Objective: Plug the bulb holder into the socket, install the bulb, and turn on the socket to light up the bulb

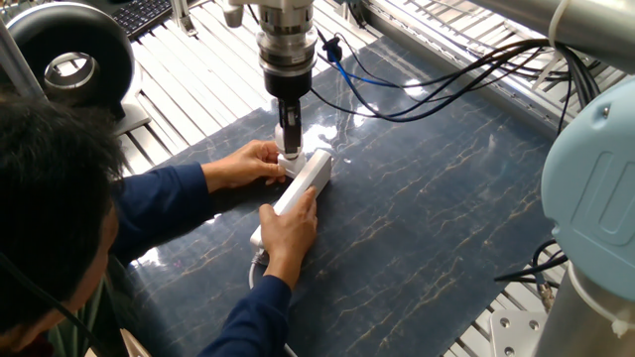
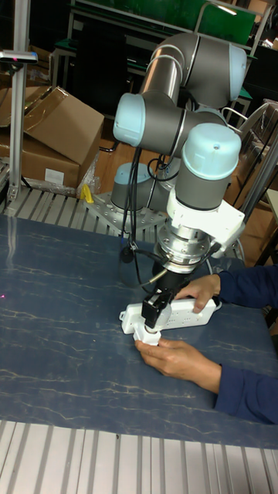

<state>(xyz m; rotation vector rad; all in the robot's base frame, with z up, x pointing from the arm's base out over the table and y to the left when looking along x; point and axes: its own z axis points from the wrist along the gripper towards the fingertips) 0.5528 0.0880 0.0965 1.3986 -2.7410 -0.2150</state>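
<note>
Gripper (image 1: 289,142) clenched on small white part, likely bulb (image 1: 289,157), above socket (image 1: 304,182). Bulb light, fragile: grip globe only.

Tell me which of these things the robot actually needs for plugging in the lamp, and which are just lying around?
Part of the job:
- socket, steadied by a person's hands
- small white part in the gripper at the socket's end
- gripper
- black and blue cables

Just lying about:
- black round device
- cardboard boxes
</note>
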